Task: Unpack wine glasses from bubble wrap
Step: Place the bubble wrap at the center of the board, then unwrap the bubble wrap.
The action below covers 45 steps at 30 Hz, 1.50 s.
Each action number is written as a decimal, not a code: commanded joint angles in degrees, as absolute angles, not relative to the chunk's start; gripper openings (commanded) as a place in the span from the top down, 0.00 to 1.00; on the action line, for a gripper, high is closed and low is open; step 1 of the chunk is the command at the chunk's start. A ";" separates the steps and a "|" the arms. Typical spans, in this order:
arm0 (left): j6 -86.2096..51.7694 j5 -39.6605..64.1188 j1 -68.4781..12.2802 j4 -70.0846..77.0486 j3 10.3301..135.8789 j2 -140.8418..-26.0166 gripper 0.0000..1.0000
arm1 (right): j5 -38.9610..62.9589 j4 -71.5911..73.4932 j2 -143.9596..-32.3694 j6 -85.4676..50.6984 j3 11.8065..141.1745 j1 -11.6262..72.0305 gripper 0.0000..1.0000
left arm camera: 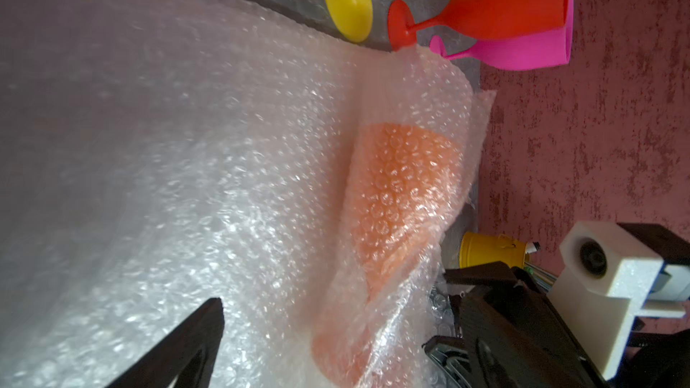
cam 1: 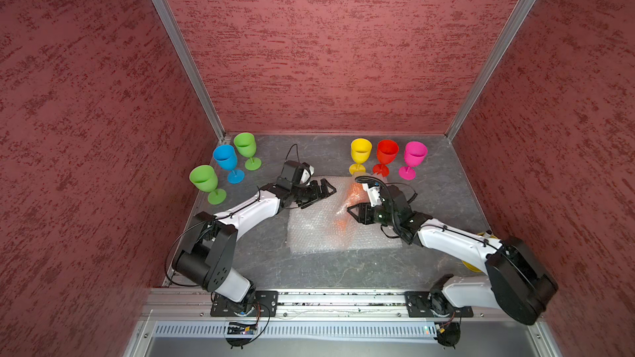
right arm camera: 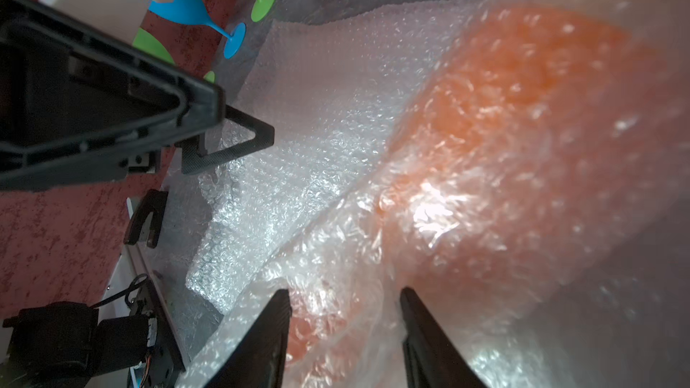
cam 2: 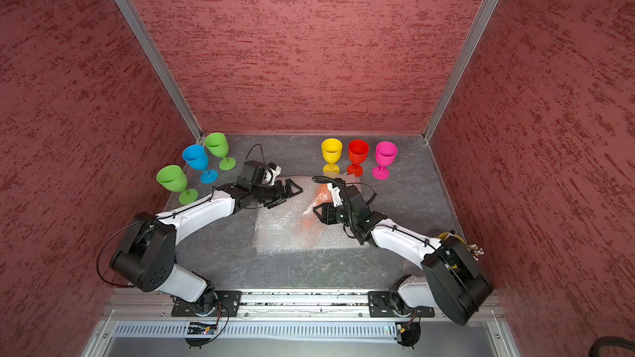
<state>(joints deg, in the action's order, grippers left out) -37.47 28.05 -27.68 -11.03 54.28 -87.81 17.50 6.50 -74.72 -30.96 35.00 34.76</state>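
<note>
An orange wine glass [cam 1: 350,197] lies on its side mid-table, still rolled in bubble wrap [cam 1: 316,231] whose loose part is spread flat beneath it. My right gripper [right arm camera: 344,293] stands open at the roll's near end, a crumpled fold of wrap between its fingers. My left gripper [cam 1: 321,195] hangs wide open over the sheet's far left corner, holding nothing; the left wrist view shows both fingers. Two green glasses [cam 1: 204,180] [cam 1: 245,145] and a blue one [cam 1: 225,157] stand upright back left. Yellow [cam 1: 360,151], red [cam 1: 387,152] and pink [cam 1: 415,154] stand back right.
A yellow tin [cam 2: 446,235] with pens sits at the right edge, mostly behind my right arm. Red textured walls [cam 1: 103,132] close in the left, back and right sides. A metal rail [cam 1: 343,298] carrying both arm bases runs along the front.
</note>
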 commanded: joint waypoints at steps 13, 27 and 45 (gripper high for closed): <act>-30.86 29.26 -35.90 -12.88 57.97 -94.24 0.32 | 9.49 1.94 -62.99 -35.93 31.57 34.63 0.47; -34.41 33.96 -36.21 -5.85 57.61 -95.04 0.89 | 6.78 0.97 -64.30 -33.80 33.78 34.37 0.47; -32.75 12.84 -44.08 -5.69 51.49 -82.98 1.00 | 9.00 -0.07 -69.18 -29.24 42.04 34.28 0.26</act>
